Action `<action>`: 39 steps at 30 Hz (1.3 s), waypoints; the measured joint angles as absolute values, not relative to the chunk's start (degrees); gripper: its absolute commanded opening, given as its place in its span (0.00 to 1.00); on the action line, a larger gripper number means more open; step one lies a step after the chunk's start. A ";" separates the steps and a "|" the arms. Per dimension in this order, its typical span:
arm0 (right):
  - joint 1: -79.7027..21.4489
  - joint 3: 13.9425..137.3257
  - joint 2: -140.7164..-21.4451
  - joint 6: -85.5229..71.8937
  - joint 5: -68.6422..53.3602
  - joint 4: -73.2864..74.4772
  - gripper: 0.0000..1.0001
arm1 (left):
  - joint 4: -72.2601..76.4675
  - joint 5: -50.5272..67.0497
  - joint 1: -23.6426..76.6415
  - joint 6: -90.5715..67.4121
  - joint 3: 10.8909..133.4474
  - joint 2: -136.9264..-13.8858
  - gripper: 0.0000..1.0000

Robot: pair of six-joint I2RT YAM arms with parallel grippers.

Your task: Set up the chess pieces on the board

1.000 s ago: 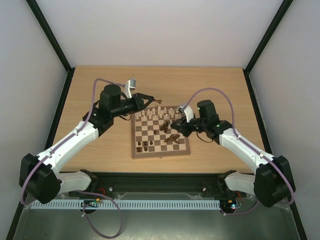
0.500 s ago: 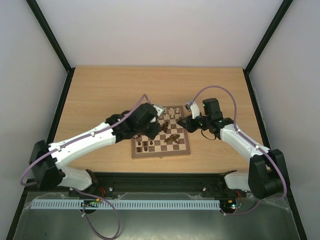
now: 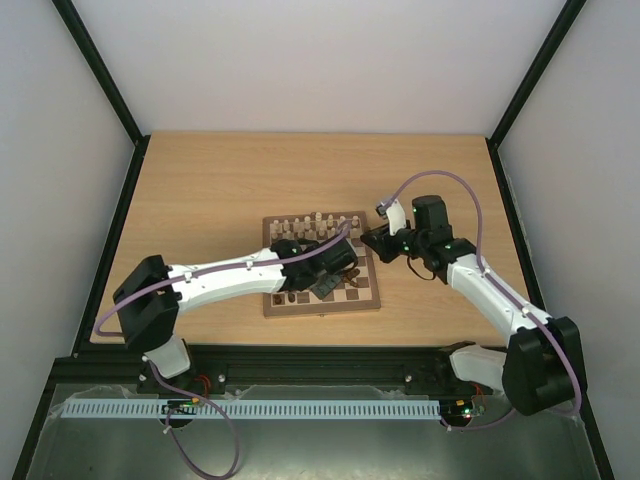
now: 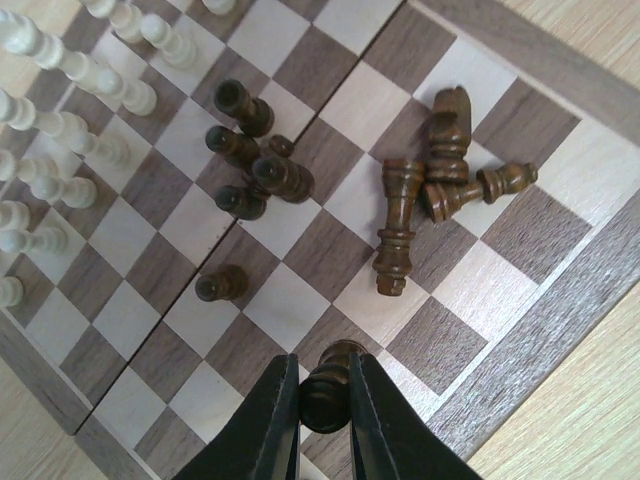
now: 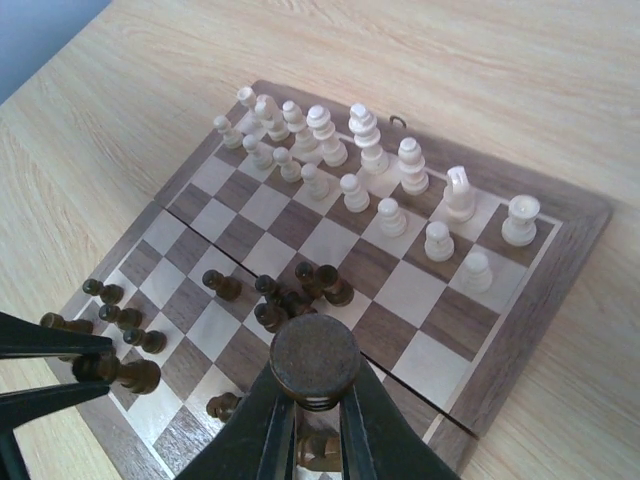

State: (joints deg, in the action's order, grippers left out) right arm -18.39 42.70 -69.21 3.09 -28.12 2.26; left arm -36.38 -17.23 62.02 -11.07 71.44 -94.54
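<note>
The board (image 3: 320,307) lies mid-table, with cream pieces (image 3: 315,225) standing in two rows along its far side. My left gripper (image 4: 323,366) is low over the middle of the board's near side, shut on an upright dark piece (image 4: 326,398). Beside it lie fallen dark pieces (image 4: 432,195), and a cluster of dark pieces (image 4: 258,165) stands mid-board. My right gripper (image 5: 315,405) hovers over the board's right edge, shut on a dark piece (image 5: 315,360) whose round base faces the camera. The cream rows (image 5: 380,170) show beyond it. The left gripper's fingers (image 5: 45,340) enter at the left.
The wooden table (image 3: 200,190) is bounded by black frame rails (image 3: 120,220) at left and right, with white walls behind. A few dark pieces (image 5: 115,310) stand at the board's near left corner. The left arm (image 3: 230,275) lies low across the board's near left part.
My left arm has swung from beyond the board's far left corner down across the board to the middle of its near side. My right gripper has drawn back from over the board to its right edge.
</note>
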 measured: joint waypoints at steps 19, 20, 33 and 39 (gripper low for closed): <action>-18.37 42.70 -67.35 4.71 -26.65 2.28 0.09 | -36.58 -13.06 63.16 -11.64 67.53 -95.64 0.07; -18.37 42.70 -67.35 4.73 -26.65 2.28 0.09 | -36.58 -12.93 63.16 -11.77 67.31 -95.55 0.07; -18.39 42.70 -67.35 4.78 -26.65 2.28 0.09 | -35.70 -12.03 63.20 -12.14 66.35 -95.55 0.10; -18.39 42.70 -67.40 4.82 -26.68 2.28 0.09 | -35.70 -12.03 63.22 -12.32 66.28 -95.55 0.11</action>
State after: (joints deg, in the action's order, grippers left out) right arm -18.39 42.70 -67.40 4.82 -26.68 2.28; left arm -35.70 -12.03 63.22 -12.32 66.28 -95.55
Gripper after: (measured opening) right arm 0.097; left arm 0.141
